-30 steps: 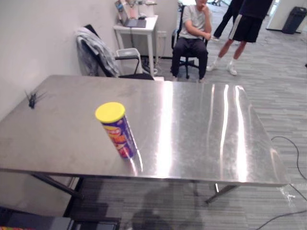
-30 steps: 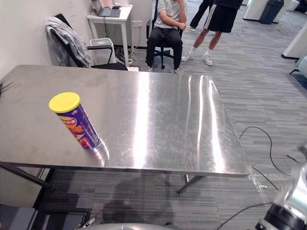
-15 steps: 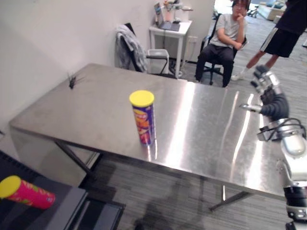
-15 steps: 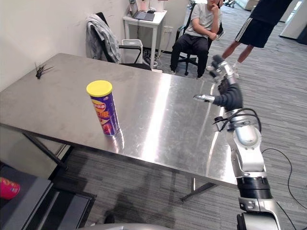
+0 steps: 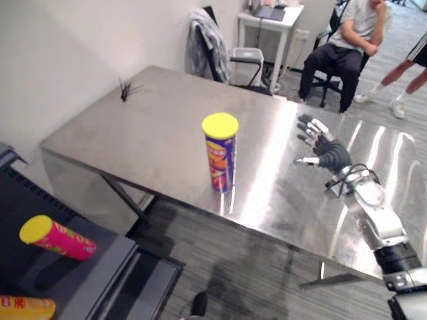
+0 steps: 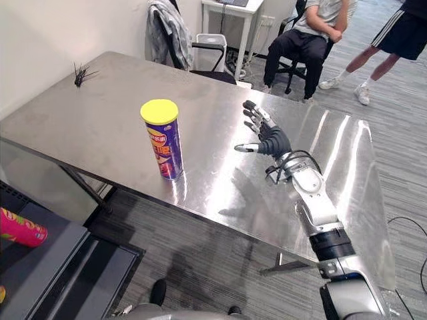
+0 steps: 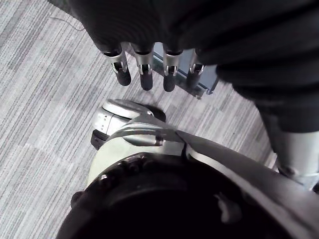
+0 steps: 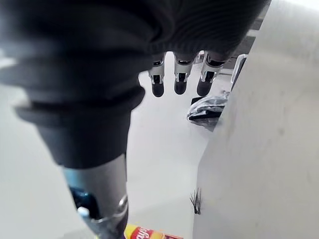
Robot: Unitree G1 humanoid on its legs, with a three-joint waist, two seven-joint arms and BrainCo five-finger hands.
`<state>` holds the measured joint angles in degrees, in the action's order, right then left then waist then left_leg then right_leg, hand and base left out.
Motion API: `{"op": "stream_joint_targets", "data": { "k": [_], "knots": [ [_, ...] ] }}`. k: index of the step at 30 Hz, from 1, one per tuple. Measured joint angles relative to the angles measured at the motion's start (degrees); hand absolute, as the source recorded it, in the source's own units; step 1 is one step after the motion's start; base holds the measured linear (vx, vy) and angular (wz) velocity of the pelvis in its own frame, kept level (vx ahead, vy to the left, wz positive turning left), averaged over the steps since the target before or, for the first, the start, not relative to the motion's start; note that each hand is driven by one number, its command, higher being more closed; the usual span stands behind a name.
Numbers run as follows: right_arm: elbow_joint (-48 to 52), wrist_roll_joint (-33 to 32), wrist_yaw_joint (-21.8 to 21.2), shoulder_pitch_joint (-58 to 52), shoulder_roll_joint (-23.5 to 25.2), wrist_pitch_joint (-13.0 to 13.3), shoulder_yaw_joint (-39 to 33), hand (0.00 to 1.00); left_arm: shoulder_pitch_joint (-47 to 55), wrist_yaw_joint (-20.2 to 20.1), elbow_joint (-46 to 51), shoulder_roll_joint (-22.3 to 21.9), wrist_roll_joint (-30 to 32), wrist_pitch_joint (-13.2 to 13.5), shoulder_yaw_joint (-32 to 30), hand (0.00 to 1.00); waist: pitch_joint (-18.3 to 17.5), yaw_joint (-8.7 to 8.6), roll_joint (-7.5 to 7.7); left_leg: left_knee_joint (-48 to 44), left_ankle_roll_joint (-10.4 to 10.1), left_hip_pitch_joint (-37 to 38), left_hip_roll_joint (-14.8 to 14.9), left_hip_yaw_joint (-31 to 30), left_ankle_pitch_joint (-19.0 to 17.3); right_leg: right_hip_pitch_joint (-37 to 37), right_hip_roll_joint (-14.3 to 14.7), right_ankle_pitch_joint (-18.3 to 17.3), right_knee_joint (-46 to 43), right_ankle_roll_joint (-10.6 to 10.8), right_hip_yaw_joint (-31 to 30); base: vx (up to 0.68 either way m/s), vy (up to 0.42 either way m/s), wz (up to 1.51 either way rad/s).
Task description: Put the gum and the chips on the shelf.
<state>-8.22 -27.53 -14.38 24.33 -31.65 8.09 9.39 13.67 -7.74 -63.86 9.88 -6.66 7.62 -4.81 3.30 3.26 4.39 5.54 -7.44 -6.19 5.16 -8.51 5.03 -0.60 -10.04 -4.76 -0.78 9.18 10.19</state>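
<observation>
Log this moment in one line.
right hand: open, above table, right of chips can, not touching | left hand: open, idle | chips can: upright on table

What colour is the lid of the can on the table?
Yellow lid; best in the right eye view.

The right hand (image 6: 272,141) has come in over the table (image 6: 100,127), nearer the chips can (image 6: 165,147), fingers spread.
</observation>
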Motion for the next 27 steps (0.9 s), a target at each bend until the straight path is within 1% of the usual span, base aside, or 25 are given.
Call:
{"op": "stream_joint_targets", "data": {
  "k": [3,5,8,14,19,25,27],
  "knots": [
    [-1.9,0.0,0.0,2.4,0.0,-0.2,2.6,0.00,-0.1,0.0,0.7,0.0,-0.1,0.2,0.2,0.00,1.0,0.48,0.02,0.0,0.0,-0.1,0.0,-0.4,0.0,-0.3,0.0,0.0,0.1,0.0,0.4,0.04,-0.011,0.08],
    [-3.5,0.0,0.0,3.8,0.0,-0.4,3.9,0.00,-0.2,0.1,0.7,0.0,-1.9,0.6,0.4,0.00,1.3,1.03,0.03,0.0,0.0,-0.5,-0.1,-0.5,0.0,0.0,0.0,0.0,0.2,0.0,0.5,0.01,-0.004,0.03],
    [-5.4,0.0,0.1,5.8,0.0,-0.6,5.6,0.00,-0.4,0.1,0.7,0.0,-2.2,0.7,0.5,0.00,2.2,1.75,0.01,0.0,0.0,-0.6,-0.1,-0.6,0.1,0.2,0.0,0.0,0.2,0.0,0.5,0.00,0.000,0.00],
    [-6.9,-0.3,-0.1,9.7,0.0,-0.8,9.6,0.00,-0.6,0.4,0.9,0.0,-2.3,1.2,0.5,0.00,4.1,1.85,0.00,0.2,0.0,-0.8,-0.2,-1.1,0.2,0.4,0.0,0.0,0.2,0.0,0.8,-0.02,0.000,0.01],
    [-7.0,-0.6,-1.3,15.5,-0.9,-1.2,14.3,0.00,-0.8,0.6,1.2,0.0,-2.3,1.2,0.6,0.00,4.3,2.30,0.02,0.0,-0.2,-2.0,0.4,-1.6,0.6,1.2,0.6,0.0,0.1,0.0,1.2,0.01,-0.008,0.02],
    [-7.0,-0.5,-1.3,18.9,-2.3,-1.2,16.1,0.00,-1.3,0.6,1.2,0.1,-2.3,1.2,1.2,0.00,4.3,3.40,0.03,0.0,-0.3,-2.1,0.7,-1.9,0.7,1.2,0.9,0.0,0.0,0.0,1.4,0.00,0.000,0.00],
    [-7.0,-0.5,-1.3,19.5,-2.3,-1.2,16.7,0.00,-1.4,0.6,1.1,0.1,-2.3,1.2,1.2,0.00,4.3,3.42,0.03,0.0,-0.3,-2.2,0.7,-2.0,0.8,1.3,0.9,0.0,-0.1,0.0,1.5,0.00,0.000,0.00]
  ]
}}
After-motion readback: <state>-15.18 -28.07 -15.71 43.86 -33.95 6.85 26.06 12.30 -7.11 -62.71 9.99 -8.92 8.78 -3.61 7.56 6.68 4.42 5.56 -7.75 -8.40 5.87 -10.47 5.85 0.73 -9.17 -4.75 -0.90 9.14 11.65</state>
